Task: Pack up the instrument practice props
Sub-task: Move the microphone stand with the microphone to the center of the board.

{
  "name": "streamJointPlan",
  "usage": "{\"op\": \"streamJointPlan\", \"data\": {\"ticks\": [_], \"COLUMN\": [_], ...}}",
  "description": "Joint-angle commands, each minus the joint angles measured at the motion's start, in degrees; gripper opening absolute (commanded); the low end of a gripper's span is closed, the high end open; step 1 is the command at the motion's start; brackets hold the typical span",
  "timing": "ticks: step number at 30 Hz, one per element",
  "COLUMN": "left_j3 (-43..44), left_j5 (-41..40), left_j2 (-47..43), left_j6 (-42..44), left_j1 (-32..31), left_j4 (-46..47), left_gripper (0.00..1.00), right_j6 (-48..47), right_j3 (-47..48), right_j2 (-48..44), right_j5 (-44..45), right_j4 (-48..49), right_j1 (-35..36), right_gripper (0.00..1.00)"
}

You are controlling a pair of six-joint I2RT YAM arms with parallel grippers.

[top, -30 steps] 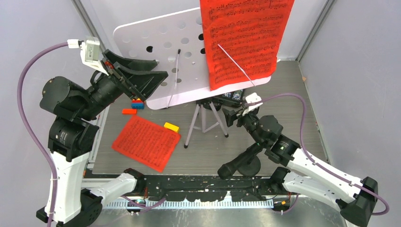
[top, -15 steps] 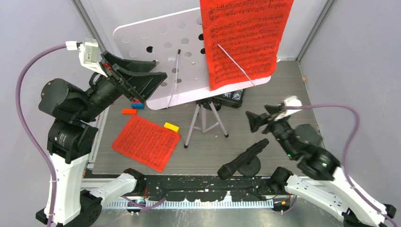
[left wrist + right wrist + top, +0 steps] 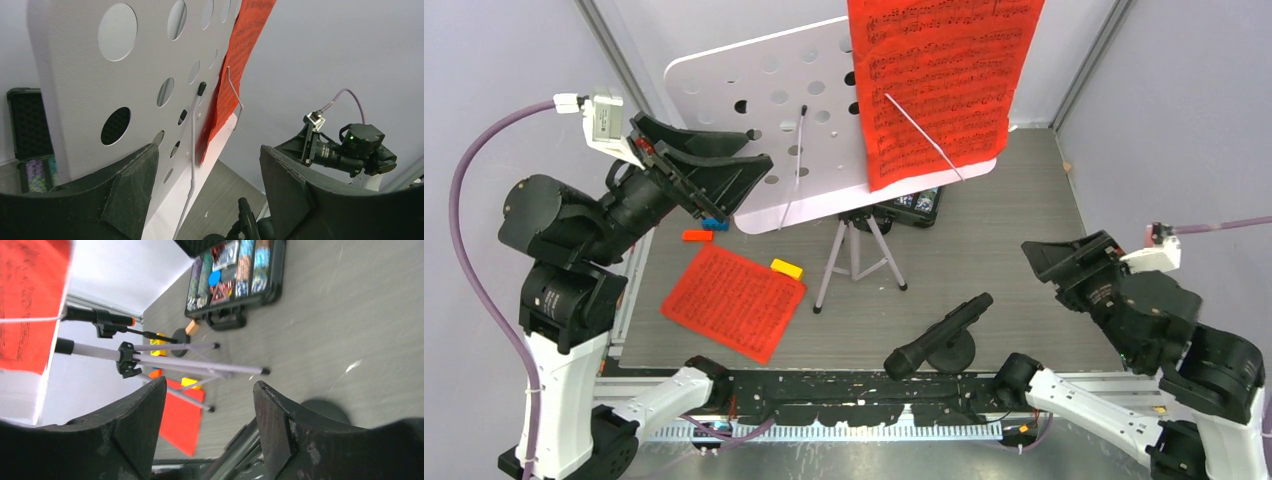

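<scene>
music rack [image 3: 764, 110]: white, hole-punched, tilted, at the back of the table [image 3: 1024, 200]; silver tripod legs [image 3: 854, 255] spread under it.
hanging red page [image 3: 939, 80]: on the rack's right half, a thin wire arm across it; its top runs out of the overhead view.
fallen red page [image 3: 732, 300]: flat on the table, left of the tripod legs, well apart from the rack's face.
slanting microphone [image 3: 939, 335]: black, aslant on its stand, the round base flat on the table, near the table's front edge, between the two arms.
second microphone [image 3: 95, 315]: black, clipped to its pole, the round base just beside the poker-chip case [image 3: 235, 275]; right wrist view only.
left gripper [image 3: 764, 143]: raised at the rack's lower left edge, jaws wide apart, nothing between them; contact with the rack, cannot tell.
right gripper [image 3: 1036, 255]: above the table's right side, well clear of the slanting microphone, jaws apart, holding nothing.
yellow block [image 3: 786, 268]: at the fallen page's far right corner.
blue block [image 3: 714, 224]: below the left gripper, near the rack's lower left corner.
</scene>
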Motion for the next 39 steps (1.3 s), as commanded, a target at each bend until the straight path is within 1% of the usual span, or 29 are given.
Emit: {"op": "streamJointPlan", "data": {"ticks": [1, 2, 3, 5, 6, 10, 14, 18, 22, 25, 28, 31, 34, 39], "left_j3": [-0.2, -0.3, -0.3, -0.5, -0.5, -1.3, -1.0, 0.0, 1.0, 0.8, 0.3, 0.3, 0.3, 0.2], "left_j5": [-1.1, -1.2, -1.2, -1.2, -1.2, -1.6, -1.5, -1.2, -0.8, -0.8, -1.0, -1.3, -1.3, -1.3], "left_j2": [-1.4, -1.5, -1.7, -2.0, -2.0, -2.8, -3.0, -2.6, -2.1, -2.1, -2.4, -2.5, -2.4, -2.5], "left_j6": [-0.2, -0.3, -0.3, -0.5, -0.7, -0.7, -0.7, -0.7, -0.8, -1.0, -1.2, -1.2, -1.3, -1.3], "left_j1": [0.0, 0.0, 0.0, -0.1, 0.0, 0.0, 0.0, 0.0, 0.0, 0.0, 0.0, 0.0, 0.0, 0.0], "left_j4": [2.0, 2.0, 2.0, 2.0, 2.0, 2.7, 2.8, 2.8, 2.8, 3.1, 3.5, 3.5, 3.5, 3.7], "left_gripper": [0.77, 0.77, 0.78, 0.78, 0.78, 0.78, 0.78, 0.78, 0.79, 0.79, 0.79, 0.79, 0.79, 0.79], "right_j6": [33.4, 36.1, 40.3, 44.7, 45.5, 46.3, 46.3, 45.1, 42.1, 40.1, 41.3, 42.4, 42.0, 41.0], "right_j3": [0.4, 1.3, 3.2, 6.3, 7.1, 9.4, 6.6, 2.8, 2.6, 1.7, -3.7, -7.9, -10.2, -10.7], "right_j2": [6.9, 8.3, 11.5, 15.9, 17.1, 20.9, 21.3, 19.7, 17.5, 16.1, 12.1, 10.0, 9.5, 10.6], "right_j5": [-3.7, -5.3, -6.2, -9.4, -11.2, -13.0, -17.9, -19.9, -20.7, -23.9, -26.2, -28.9, -28.7, -28.2], "right_j4": [-12.5, -14.6, -18.9, -24.7, -26.0, -30.8, -31.3, -31.4, -31.3, -31.4, -31.3, -31.3, -31.2, -29.2], "right_j1": [-0.2, -0.2, -0.2, -0.2, -0.2, -0.2, -0.2, -0.2, -0.2, -0.2, -0.2, -0.2, -0.2, -0.2], "right_gripper": [0.73, 0.75, 0.78, 0.81, 0.82, 0.84, 0.84, 0.84, 0.85, 0.85, 0.85, 0.85, 0.85, 0.86]}}
